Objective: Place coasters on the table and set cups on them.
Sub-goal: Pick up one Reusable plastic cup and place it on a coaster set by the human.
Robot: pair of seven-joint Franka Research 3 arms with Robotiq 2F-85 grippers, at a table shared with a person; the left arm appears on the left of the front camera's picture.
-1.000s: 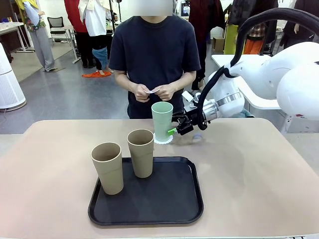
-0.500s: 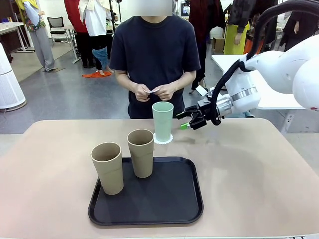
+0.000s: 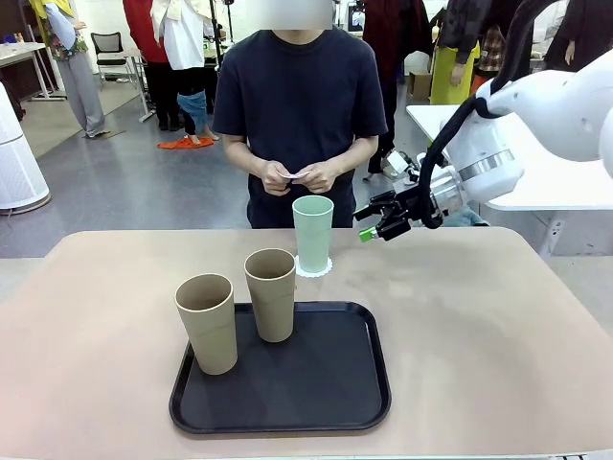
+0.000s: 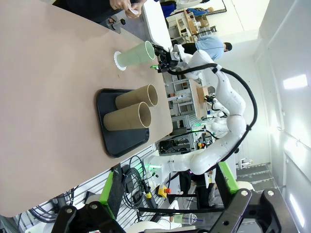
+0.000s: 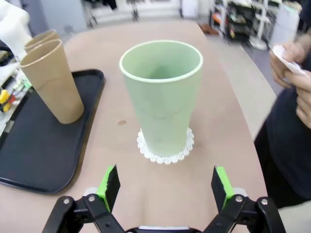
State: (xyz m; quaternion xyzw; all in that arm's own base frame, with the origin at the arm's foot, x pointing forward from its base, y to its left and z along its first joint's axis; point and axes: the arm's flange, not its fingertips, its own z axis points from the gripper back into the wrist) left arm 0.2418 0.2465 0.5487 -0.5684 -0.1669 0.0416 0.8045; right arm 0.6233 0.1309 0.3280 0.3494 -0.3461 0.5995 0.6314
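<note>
A pale mint green cup (image 3: 312,233) stands upright on a white lacy coaster (image 3: 313,269) on the beige table (image 3: 479,326), near the far edge. My right gripper (image 3: 366,224) hovers open just right of it, apart from it. The right wrist view shows that cup (image 5: 163,97) on its coaster (image 5: 165,151) beyond the open right gripper (image 5: 165,187). Two tan cups (image 3: 207,323) (image 3: 271,294) stand on a black tray (image 3: 326,383). The person holds another white coaster (image 3: 292,175) in both hands. My left gripper (image 4: 167,187) is open and far from the cups (image 4: 136,96).
The black tray lies at the table's front middle. The person stands at the far edge behind the mint cup. Bare tabletop extends to the left and right of the tray. A white table (image 3: 517,192) stands behind my right arm.
My right gripper has drawn back from the mint cup, moving right and upward with open jaws. The cup stays on its coaster. The tan cups have not moved.
</note>
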